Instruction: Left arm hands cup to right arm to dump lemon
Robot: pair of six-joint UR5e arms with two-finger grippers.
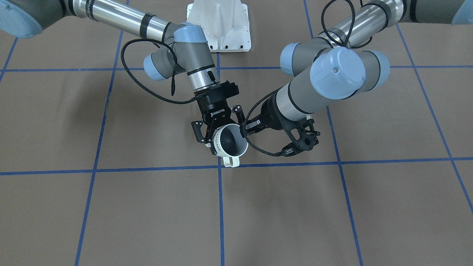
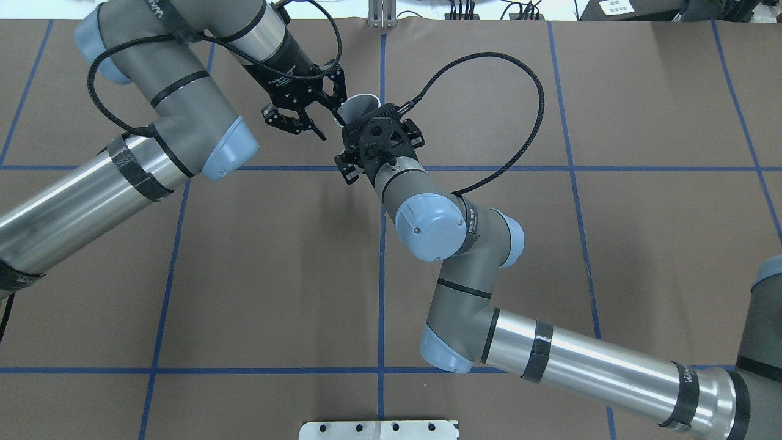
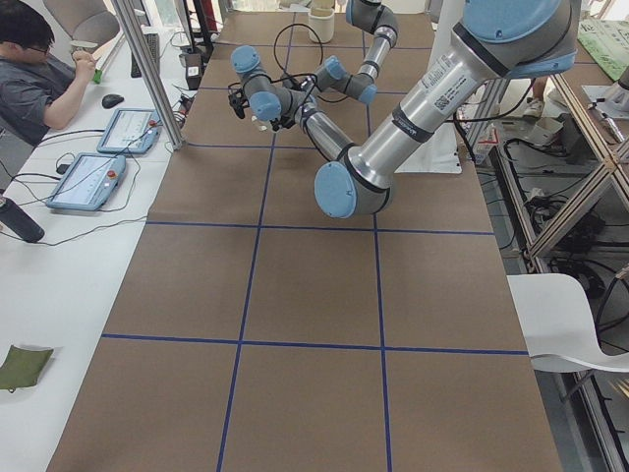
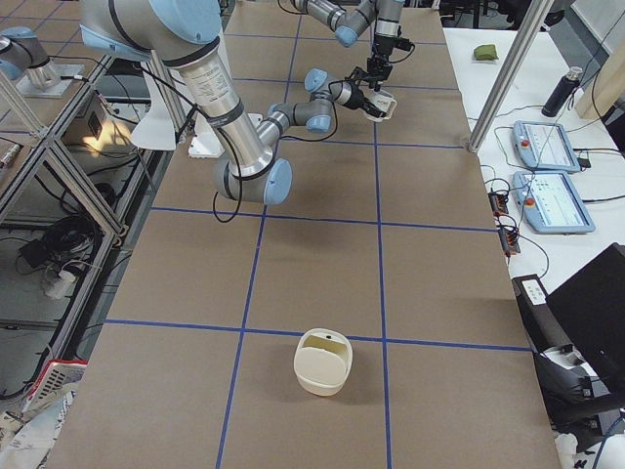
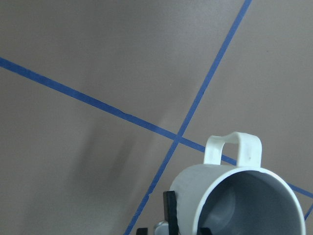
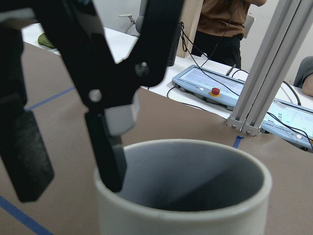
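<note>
The white cup [image 1: 231, 142] hangs in the air over the table's middle, tilted, its grey inside showing and its handle [image 1: 231, 161] pointing away from the robot. My right gripper [image 1: 221, 135] reaches in from behind the cup and its fingers are shut on the cup's sides. My left gripper [image 1: 245, 127] is at the rim, open. In the right wrist view one of its fingers [image 6: 110, 161] dips inside the cup [image 6: 186, 205] and the other stands clear outside. The cup also shows in the left wrist view [image 5: 234, 196]. No lemon shows in any view.
A cream container [image 4: 322, 362] stands on the table far toward my right end. The white base plate [image 1: 218, 26] sits at the robot's side. Operators' desks with tablets [image 4: 547, 147] and a seated person [image 3: 39, 69] line the far edge. Cables loop off both wrists.
</note>
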